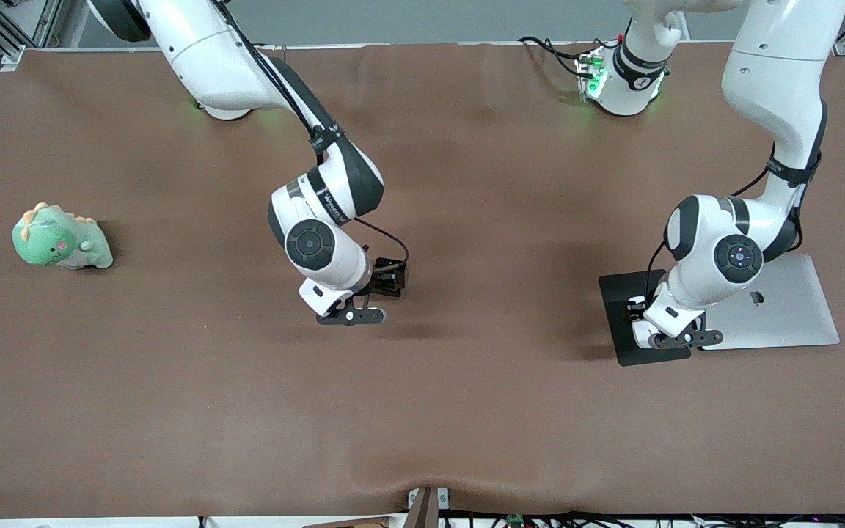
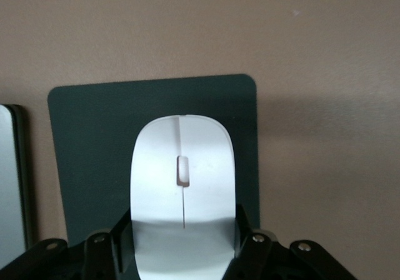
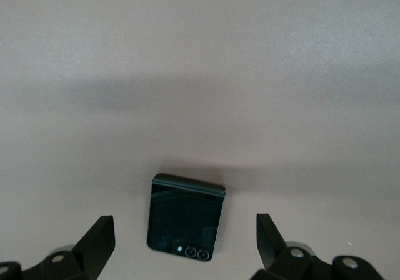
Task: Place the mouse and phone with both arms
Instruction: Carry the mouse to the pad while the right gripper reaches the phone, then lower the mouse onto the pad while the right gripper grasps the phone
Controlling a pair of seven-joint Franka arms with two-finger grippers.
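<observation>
Front view: left gripper (image 1: 650, 331) low over the dark mat (image 1: 624, 293) beside the laptop (image 1: 782, 304) w/ apple logo, toward the left arm's end of the table. Right gripper (image 1: 364, 308) low over mid-table; phone hidden here.

Left wrist view: fingers (image 2: 122, 245) pinch the mouse (image 2: 181, 192), which sits over the mat at 12 o'clock of them. Judgement: lower it flat, then release.

Right wrist view: fingers (image 3: 97, 242) spread wide, phone (image 3: 185, 216) on the table (image 3: 200, 74) between them, untouched. Judgement: centre it before closing. No readable writing.
</observation>
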